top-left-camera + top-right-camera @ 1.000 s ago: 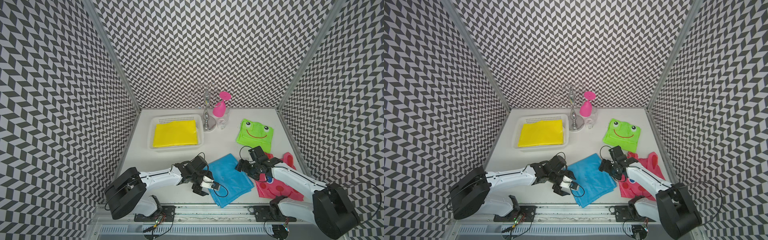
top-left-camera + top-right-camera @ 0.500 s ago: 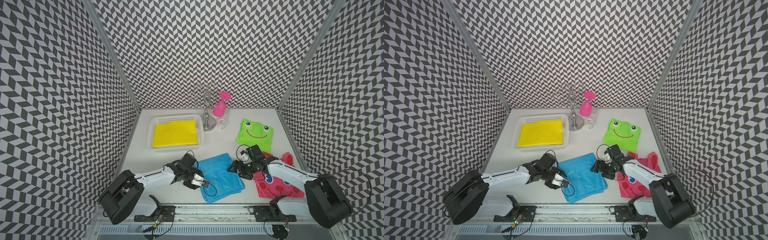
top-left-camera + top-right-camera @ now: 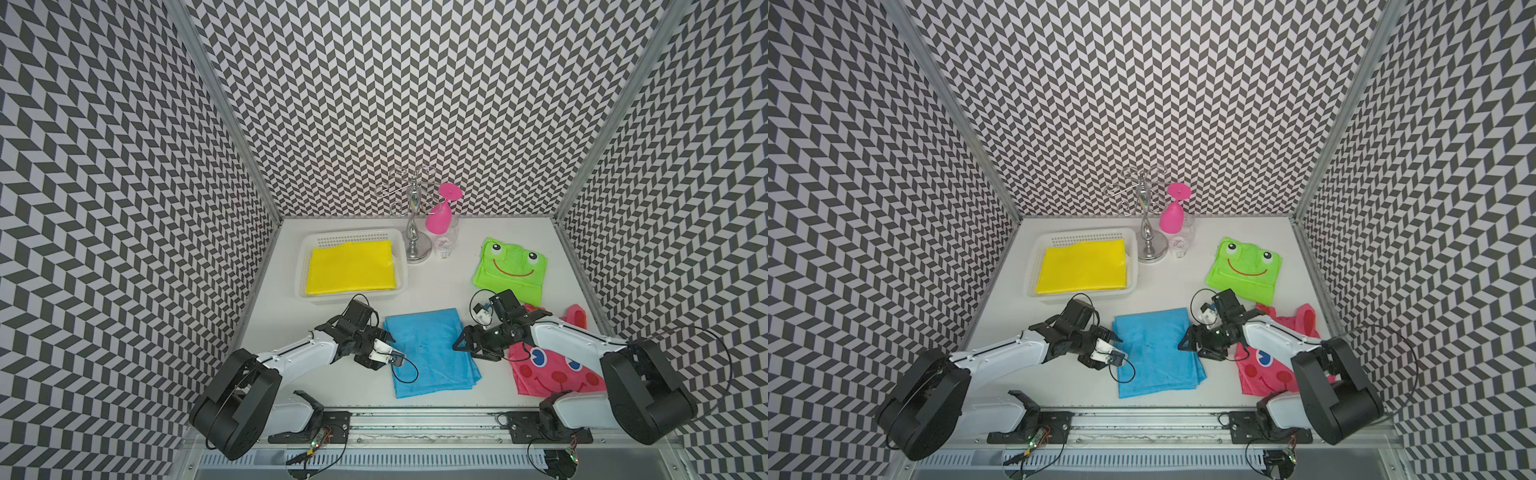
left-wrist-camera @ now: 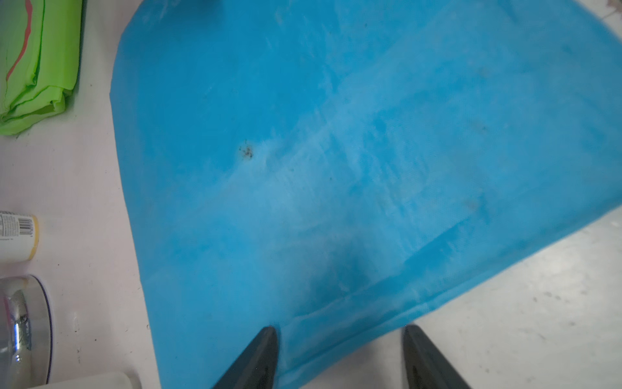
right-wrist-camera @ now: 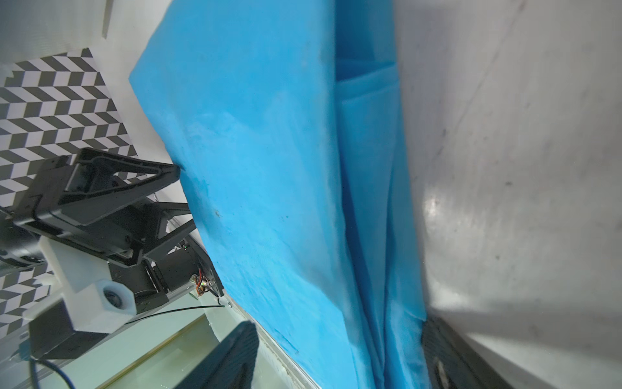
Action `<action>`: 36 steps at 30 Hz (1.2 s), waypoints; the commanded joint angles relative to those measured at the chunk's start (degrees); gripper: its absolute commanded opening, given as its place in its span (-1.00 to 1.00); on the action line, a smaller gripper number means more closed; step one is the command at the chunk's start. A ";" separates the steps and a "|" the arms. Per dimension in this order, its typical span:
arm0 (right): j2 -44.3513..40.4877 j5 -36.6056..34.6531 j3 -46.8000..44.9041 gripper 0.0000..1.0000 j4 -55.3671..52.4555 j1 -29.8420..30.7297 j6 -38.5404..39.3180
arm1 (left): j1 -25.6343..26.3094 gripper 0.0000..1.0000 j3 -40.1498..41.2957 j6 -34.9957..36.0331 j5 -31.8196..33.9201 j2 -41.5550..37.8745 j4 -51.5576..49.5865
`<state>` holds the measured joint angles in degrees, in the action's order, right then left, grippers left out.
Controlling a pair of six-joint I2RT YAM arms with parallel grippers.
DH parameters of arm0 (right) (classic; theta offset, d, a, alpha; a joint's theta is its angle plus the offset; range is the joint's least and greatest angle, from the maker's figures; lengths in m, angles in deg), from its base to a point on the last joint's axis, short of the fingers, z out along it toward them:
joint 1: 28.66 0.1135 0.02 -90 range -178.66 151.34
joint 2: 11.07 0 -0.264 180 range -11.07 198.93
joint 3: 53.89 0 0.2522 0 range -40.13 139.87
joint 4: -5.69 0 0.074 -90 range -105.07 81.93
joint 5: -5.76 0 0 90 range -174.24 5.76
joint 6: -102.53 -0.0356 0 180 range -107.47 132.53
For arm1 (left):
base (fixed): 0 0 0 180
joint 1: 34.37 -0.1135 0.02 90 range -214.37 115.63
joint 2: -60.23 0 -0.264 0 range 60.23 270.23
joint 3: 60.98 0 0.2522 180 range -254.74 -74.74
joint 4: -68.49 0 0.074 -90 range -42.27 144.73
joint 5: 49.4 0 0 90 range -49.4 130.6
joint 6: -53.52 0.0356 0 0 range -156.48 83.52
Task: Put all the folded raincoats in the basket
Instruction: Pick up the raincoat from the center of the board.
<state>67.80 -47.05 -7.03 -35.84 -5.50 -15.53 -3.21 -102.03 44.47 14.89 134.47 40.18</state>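
- We see the blue raincoat (image 3: pixel 428 353) lying folded flat on the table (image 3: pixel 436 286), between our two arms. It is not in the basket (image 3: pixel 353 239) yet.
- The coat lies a little more toward our left side than it did a second ago.
- Our left gripper (image 4: pixel 338 336) is still at the coat's left edge. Its two fingers are apart, and the blue edge lies between them, not pinched.
- Our right gripper (image 5: pixel 336 340) is closer to the coat's right edge than before. Its fingers are apart too. The folded layers sit between them, not squeezed yet.
- The basket stands behind the coat, toward the back left. A yellow raincoat (image 3: pixel 351 268) already lies flat inside it.
- We think both arms are now set for the grab. Next we need to pinch both edges, lift together, and carry the coat over the rim.
- The thin layers may slip open if only one side holds.
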 commanded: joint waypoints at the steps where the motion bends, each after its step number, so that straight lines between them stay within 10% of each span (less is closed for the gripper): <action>1: 3.34 -7.17 -2.93 0.49 -6.04 0.49 0.50 | -0.18 0.33 2.20 -1.13 -1.27 0.74 -2.42; 13: 6.14 6.17 -4.81 -1.00 6.04 3.43 1.83 | -0.39 0.41 -0.39 -4.23 -5.24 -3.24 -7.74; 20: 3.09 13.43 -2.98 -1.00 7.22 2.45 0.35 | -7.37 0.62 -11.45 -3.11 -12.67 -5.15 -24.17; 27: -5.98 6.80 -1.76 -1.00 5.47 -4.76 -10.18 | -8.40 0.59 -18.65 -17.56 -17.83 -7.52 -27.36; 36: -10.92 10.92 0.54 -1.00 11.93 -5.23 -30.77 | 3.77 0.71 -17.59 -24.05 -13.31 -4.31 -9.52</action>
<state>59.52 -38.11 -7.42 -29.81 -10.58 -36.84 -2.60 -120.48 24.69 0.13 128.26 22.04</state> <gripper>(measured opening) 0.065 0.850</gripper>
